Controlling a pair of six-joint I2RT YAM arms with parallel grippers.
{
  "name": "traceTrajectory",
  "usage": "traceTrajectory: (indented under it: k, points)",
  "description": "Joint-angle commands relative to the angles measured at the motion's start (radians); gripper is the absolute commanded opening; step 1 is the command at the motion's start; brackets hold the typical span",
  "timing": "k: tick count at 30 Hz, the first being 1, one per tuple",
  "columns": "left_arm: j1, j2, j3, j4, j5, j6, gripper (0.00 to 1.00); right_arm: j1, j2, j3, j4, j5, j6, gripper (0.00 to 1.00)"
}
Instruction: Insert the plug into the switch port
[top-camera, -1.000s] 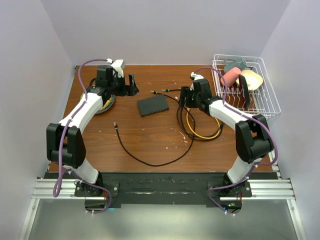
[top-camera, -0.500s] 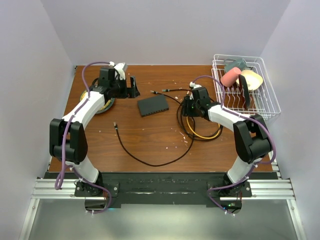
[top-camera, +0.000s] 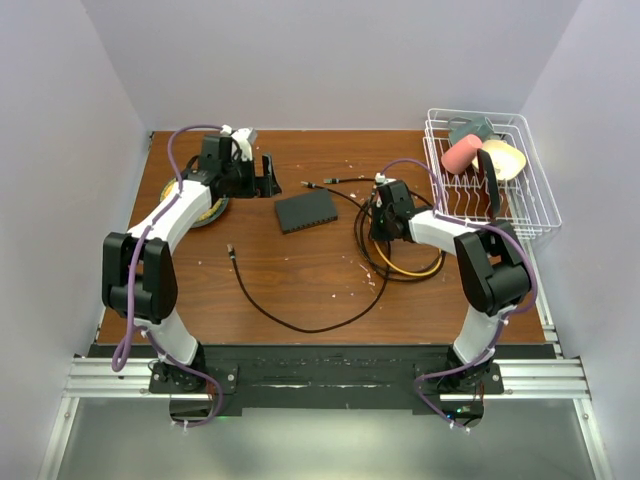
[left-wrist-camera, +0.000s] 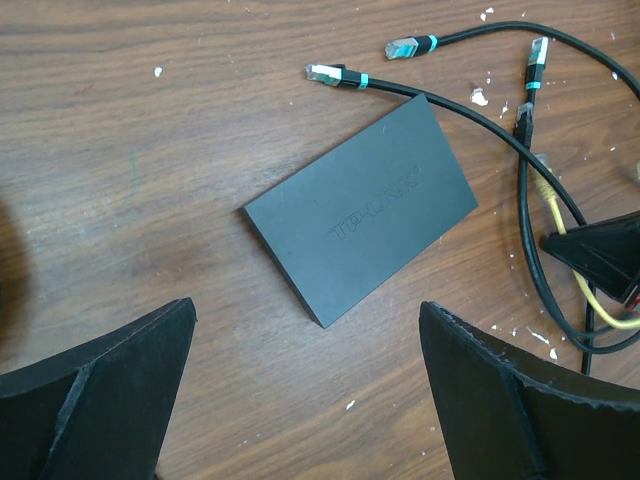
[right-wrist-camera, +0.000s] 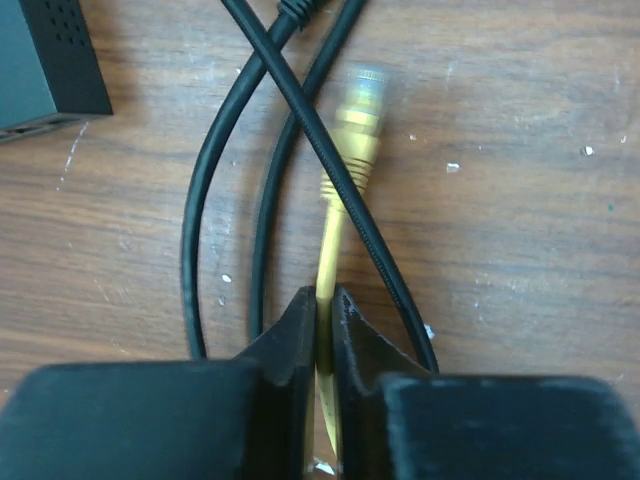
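The dark flat switch (top-camera: 307, 210) lies on the wooden table, also seen in the left wrist view (left-wrist-camera: 360, 205); only a corner of the switch (right-wrist-camera: 50, 60) shows in the right wrist view. Its port does not show clearly. My right gripper (top-camera: 380, 220) (right-wrist-camera: 324, 300) is down on the table, shut on a yellow cable (right-wrist-camera: 328, 255) a short way behind its yellow plug (right-wrist-camera: 355, 120). The plug points to the back, past the switch, and a black cable (right-wrist-camera: 330, 165) crosses over it. Left of the switch, my left gripper (top-camera: 268, 175) (left-wrist-camera: 308, 303) hangs wide open, holding nothing.
Several black cables (top-camera: 300, 320) loop over the table; two plugs with teal bands (left-wrist-camera: 325, 73) lie just behind the switch. A white wire basket (top-camera: 520, 190) with crockery stands at the back right. A round plate (top-camera: 205, 208) lies under the left arm.
The right gripper has come down and closed on the yellow cable. The left arm has come down slightly, still open.
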Motion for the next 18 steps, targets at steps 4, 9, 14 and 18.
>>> traceTrajectory:
  k: [4, 9, 14, 18]
  points:
    - [0.005, -0.003, 0.051, -0.010, 0.029, -0.001, 0.99, 0.005, -0.113, 0.040, -0.013, -0.074, -0.021, 0.00]
    - [0.005, -0.004, 0.051, 0.012, 0.141, -0.027, 0.98, 0.007, -0.232, 0.020, 0.062, -0.320, -0.058, 0.00]
    - [0.002, -0.015, 0.025, 0.165, 0.389, -0.151, 0.94, 0.005, -0.268, -0.032, 0.163, -0.567, -0.044, 0.00]
    - [-0.016, -0.032, -0.007, 0.337, 0.466, -0.294, 0.94, 0.007, -0.217, -0.023, 0.203, -0.691, -0.032, 0.00]
